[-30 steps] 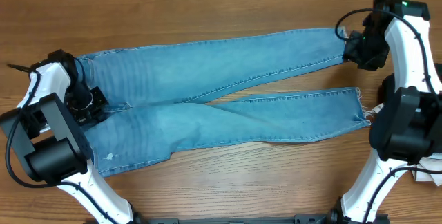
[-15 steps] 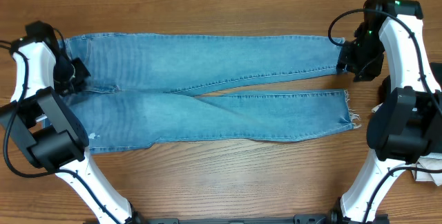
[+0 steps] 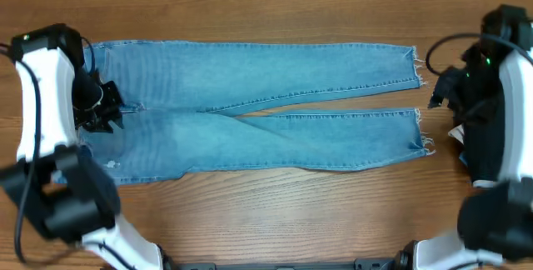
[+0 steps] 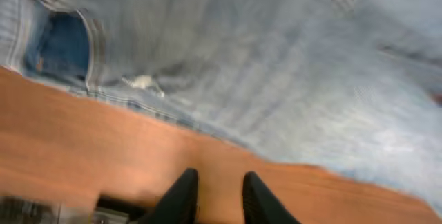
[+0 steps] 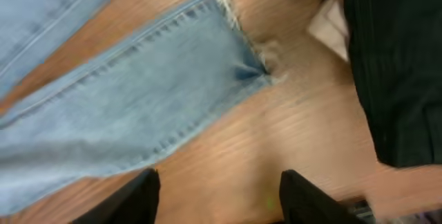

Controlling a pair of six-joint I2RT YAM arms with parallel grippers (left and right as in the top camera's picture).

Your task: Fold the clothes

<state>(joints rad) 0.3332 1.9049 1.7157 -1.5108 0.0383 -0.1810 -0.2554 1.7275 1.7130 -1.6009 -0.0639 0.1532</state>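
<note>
Light blue faded denim jeans [image 3: 250, 112] spread flat on brown wooden tabletop [image 3: 275, 212], waist left, frayed hems right; left pincer [image 4: 219, 175] slightly parted, empty, by waist; right pincer [image 5: 217, 175] spread wide, empty, by near hem.

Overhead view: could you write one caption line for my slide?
Light blue jeans lie spread flat on a wooden table.

The light blue denim jeans [image 3: 250, 74] lie flat and unfolded across the wooden table [image 3: 266, 220]. The waistband is at the left, and both slim legs stretch rightward, nearly parallel, with frayed hems slightly apart. A small whitish fleck, perhaps a tear, marks the hip.
</note>
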